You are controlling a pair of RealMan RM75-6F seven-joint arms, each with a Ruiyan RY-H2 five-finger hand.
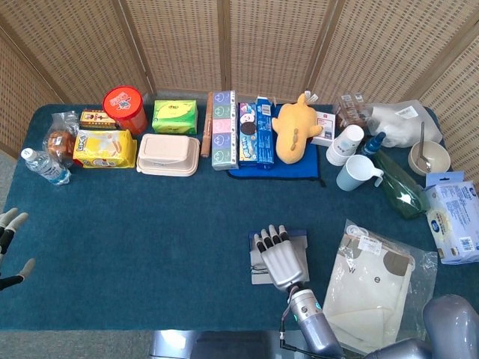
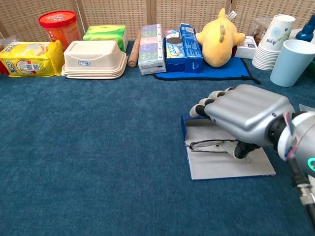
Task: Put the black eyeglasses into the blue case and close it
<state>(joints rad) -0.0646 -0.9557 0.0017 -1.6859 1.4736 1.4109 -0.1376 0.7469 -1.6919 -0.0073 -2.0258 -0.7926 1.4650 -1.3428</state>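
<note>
**Eyeglasses on the opened case, right hand spread over them**

We take the blue case [image 2: 224,164] as our landmark. It lies opened flat on the teal tablecloth [image 2: 98,162], its pale grey lining facing up and a blue edge showing along its far side. The black eyeglasses [image 2: 209,145] rest on that lining near the case's left margin, partly hidden in the chest view. The right hand [image 2: 246,118] sits directly over the case, palm down, its fingers extended toward the far edge; a thumb reaches down beside the eyeglasses, but we cannot tell whether it actually pinches the frame. In the head view the same hand [image 1: 278,258] covers most of the case.

To the right of the case lies a clear bag with a cream cloth item [image 1: 372,288], close beside it. Beyond the case, well apart, a row of goods lines the table's far edge: a yellow plush toy [image 2: 218,35] on a blue mat, boxed packets [image 2: 151,47], a beige lidded container [image 2: 93,59], and a pale blue mug [image 2: 291,61] with stacked paper cups [image 2: 274,40]. Left of the case the cloth stretches open to the table's left edge, where the left hand [image 1: 9,247] hangs with fingers apart, holding nothing.
</note>
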